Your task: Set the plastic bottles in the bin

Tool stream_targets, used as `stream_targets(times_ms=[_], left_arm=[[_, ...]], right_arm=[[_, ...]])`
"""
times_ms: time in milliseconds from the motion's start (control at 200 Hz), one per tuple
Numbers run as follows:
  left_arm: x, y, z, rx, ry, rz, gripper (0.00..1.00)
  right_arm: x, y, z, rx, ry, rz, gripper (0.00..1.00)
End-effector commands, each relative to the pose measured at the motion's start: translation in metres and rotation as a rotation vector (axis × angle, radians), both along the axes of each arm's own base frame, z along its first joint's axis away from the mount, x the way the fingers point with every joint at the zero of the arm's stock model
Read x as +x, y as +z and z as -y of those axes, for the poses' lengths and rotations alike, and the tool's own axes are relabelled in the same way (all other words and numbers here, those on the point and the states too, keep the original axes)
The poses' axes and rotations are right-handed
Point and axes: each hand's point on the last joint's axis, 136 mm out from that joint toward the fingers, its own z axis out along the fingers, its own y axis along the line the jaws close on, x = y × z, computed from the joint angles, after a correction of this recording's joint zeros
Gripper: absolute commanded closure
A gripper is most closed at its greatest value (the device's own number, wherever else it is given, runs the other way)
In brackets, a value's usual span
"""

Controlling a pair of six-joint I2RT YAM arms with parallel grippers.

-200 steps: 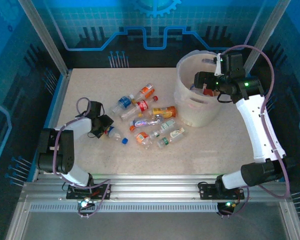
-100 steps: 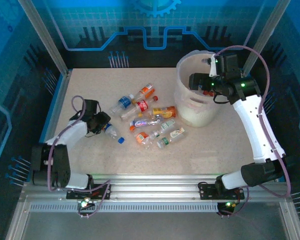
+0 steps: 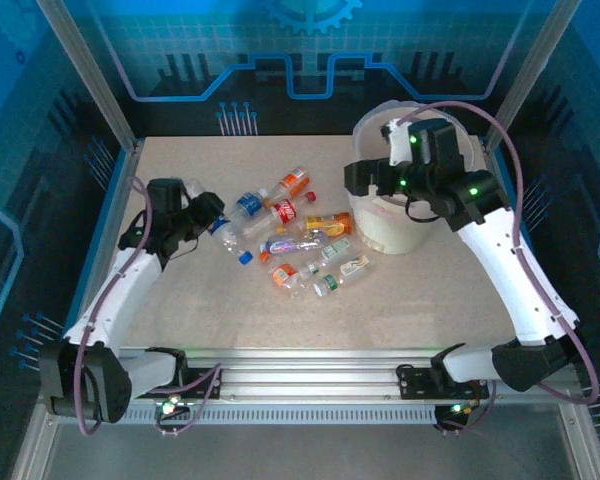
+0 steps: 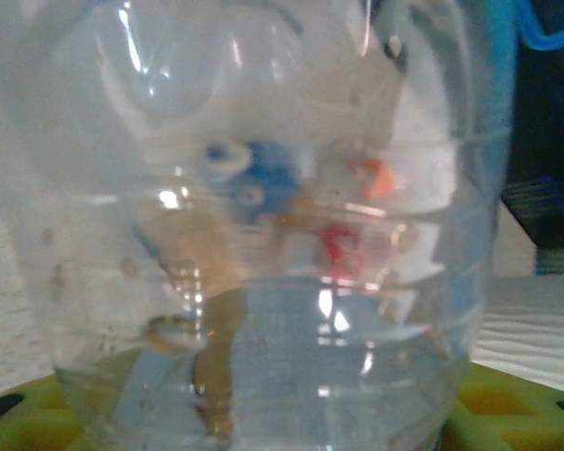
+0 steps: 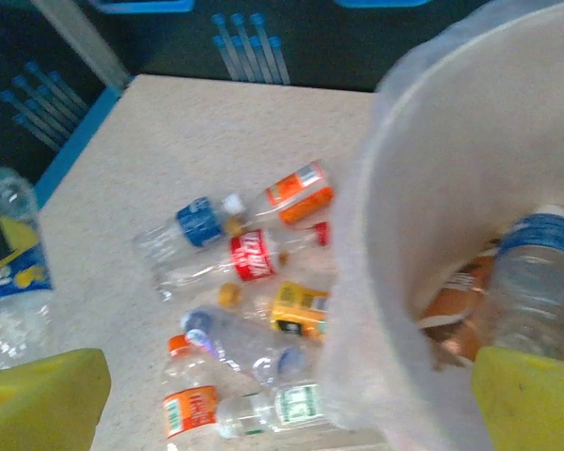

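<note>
Bottles (image 3: 285, 212): roughly eight loose, one in left claw (image 3: 211, 221); one bin (image 3: 395, 226).

Speckled beige tabletop (image 3: 220, 320); blue circuit-pattern wall panels (image 3: 310, 45); aluminium corner posts (image 3: 90, 75); slotted rail (image 3: 310, 385) nearside.

Bin (image 3: 400, 228): a translucent whitish round bucket, upright near the far right corner of the table (image 3: 180, 310), with a blue-labelled bottle (image 5: 540, 282) and others lying inside. Loose bottles (image 3: 302, 245): small, clear, some crushed, on their sides in a cluster at the table's centre, just left of the bin. Among them are a red-labelled bottle (image 3: 285, 211) and an orange-labelled bottle (image 3: 294, 182). One blue-capped bottle (image 3: 223, 233) is held in the air by the left claw, left of the cluster, cap toward the near edge.
</note>
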Motion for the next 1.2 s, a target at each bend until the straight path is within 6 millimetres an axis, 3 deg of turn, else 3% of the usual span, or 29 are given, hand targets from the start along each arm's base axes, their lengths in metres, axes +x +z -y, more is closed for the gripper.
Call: stream_targets(times_ms=[0,205,415,765,1196], left_arm=[[0.018,0.044,0.032,-0.034,-0.104,0.128,0.44],[0.042,0.090,0.077,-0.105,-0.226,0.251,0.43],[0.054,0.119,0.105,-0.190,-0.316,0.317,0.44],[0.059,0.132,0.126,-0.272,-0.379,0.339,0.44],[0.051,0.140,0.141,-0.315,-0.430,0.348,0.43]], right_arm=[[-0.006,0.002,-0.042,0.070,0.146,0.014,0.00],[-0.015,-0.018,-0.097,0.086,0.300,-0.039,0.00],[-0.017,-0.030,-0.131,0.085,0.383,-0.065,0.00],[-0.012,-0.037,-0.175,0.077,0.482,-0.089,0.00],[0.008,-0.050,-0.192,0.048,0.477,-0.116,0.07]])
